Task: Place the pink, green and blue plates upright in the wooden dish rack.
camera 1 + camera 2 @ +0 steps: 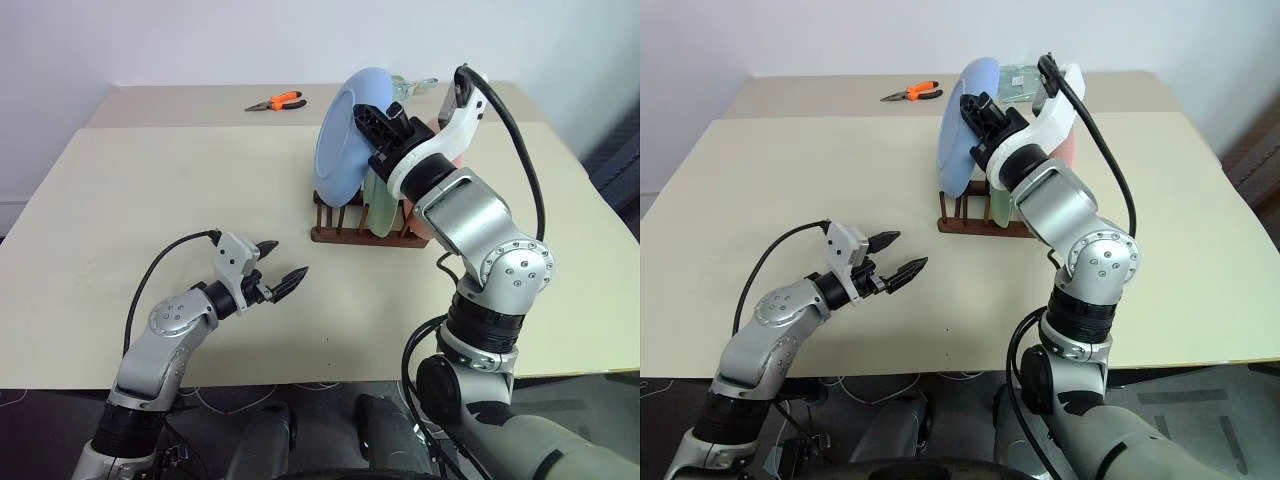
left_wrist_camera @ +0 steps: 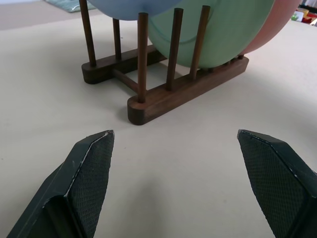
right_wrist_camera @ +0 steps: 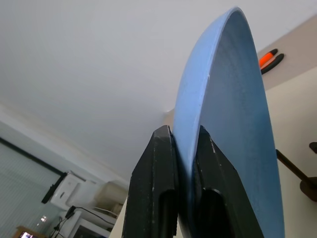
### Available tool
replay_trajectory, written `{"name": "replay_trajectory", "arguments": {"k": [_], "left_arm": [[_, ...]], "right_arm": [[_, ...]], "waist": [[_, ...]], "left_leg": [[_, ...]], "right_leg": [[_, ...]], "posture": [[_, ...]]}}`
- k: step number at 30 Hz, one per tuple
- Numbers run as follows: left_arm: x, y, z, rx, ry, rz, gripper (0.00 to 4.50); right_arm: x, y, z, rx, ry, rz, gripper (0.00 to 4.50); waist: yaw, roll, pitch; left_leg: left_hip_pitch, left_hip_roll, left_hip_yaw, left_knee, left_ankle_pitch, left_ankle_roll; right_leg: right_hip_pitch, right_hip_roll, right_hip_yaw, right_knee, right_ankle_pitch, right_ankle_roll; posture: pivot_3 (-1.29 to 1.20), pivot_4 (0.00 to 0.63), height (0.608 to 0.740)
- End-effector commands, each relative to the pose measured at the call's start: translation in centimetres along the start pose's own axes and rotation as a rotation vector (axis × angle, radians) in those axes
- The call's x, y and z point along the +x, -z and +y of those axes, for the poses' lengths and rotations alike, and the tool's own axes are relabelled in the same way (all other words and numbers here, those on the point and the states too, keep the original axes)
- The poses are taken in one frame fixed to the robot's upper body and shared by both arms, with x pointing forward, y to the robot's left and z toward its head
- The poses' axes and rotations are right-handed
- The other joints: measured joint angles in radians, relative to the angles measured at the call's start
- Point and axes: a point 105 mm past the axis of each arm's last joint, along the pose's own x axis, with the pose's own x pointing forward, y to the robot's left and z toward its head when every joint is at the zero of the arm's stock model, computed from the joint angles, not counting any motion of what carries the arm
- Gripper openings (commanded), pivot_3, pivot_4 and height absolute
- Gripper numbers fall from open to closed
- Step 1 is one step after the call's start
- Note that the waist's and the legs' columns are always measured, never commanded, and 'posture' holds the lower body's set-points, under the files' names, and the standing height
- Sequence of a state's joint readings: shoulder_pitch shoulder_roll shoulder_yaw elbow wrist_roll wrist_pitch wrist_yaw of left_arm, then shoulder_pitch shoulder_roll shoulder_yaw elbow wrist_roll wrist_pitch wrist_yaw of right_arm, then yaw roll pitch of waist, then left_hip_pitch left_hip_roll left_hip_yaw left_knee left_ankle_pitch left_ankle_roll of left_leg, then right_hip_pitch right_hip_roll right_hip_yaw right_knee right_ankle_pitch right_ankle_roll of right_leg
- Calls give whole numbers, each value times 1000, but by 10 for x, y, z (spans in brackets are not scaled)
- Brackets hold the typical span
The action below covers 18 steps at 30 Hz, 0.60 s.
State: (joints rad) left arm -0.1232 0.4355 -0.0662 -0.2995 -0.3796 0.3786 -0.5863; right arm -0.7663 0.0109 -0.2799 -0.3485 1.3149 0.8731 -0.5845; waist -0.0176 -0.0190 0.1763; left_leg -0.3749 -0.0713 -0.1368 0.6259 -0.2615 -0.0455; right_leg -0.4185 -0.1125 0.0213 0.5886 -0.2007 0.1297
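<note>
- Already the green plate (image 1: 379, 210) and the pink plate (image 2: 277, 25) are standing upright between the pegs of the wooden dish rack (image 1: 365, 232), so two of the three look done.
- Only the blue plate (image 1: 350, 135) is remaining: the right tool (image 1: 372, 118) is gripping its rim, fingers clamped together on the edge, and holding it tilted over the rack's near end, its lower edge down among the front pegs; whether it is seated I cannot tell.
- The left tool (image 1: 282, 265) is hovering over the worktop (image 1: 150, 200) short of the rack, its fingers spread wide apart and holding nothing.
- The blue plate is looking round, shallow, matte and light blue, about the size of the other two.
- Orange-handled pliers (image 1: 276, 101) are lying at the far side, well apart from the rack.
</note>
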Motion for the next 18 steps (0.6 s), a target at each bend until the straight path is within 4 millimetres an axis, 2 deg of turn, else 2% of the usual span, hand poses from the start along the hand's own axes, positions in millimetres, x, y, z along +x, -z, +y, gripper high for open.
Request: {"name": "replay_trajectory", "arguments": {"k": [1,9,18], "left_arm": [[0,-12,-4,33,14,-35,4080],[3,-13,-6,36,38,-36,4080],[4,-14,-7,49,39,-38,4080]], "right_arm": [[-4,-11,14,-4,-38,-43,0],[-4,-9,11,8,-5,-36,0],[22,-1,0,-3,59,30,0]], "waist": [[0,0,0],[0,1,0],[-1,1,1]], "left_leg": [[0,0,0,0,0,0],[0,0,0,0,0,0],[0,0,0,0,0,0]], "right_leg": [[0,0,0,0,0,0],[0,0,0,0,0,0],[0,0,0,0,0,-1]], "posture": [[0,150,740],[0,150,740],[0,150,740]]}}
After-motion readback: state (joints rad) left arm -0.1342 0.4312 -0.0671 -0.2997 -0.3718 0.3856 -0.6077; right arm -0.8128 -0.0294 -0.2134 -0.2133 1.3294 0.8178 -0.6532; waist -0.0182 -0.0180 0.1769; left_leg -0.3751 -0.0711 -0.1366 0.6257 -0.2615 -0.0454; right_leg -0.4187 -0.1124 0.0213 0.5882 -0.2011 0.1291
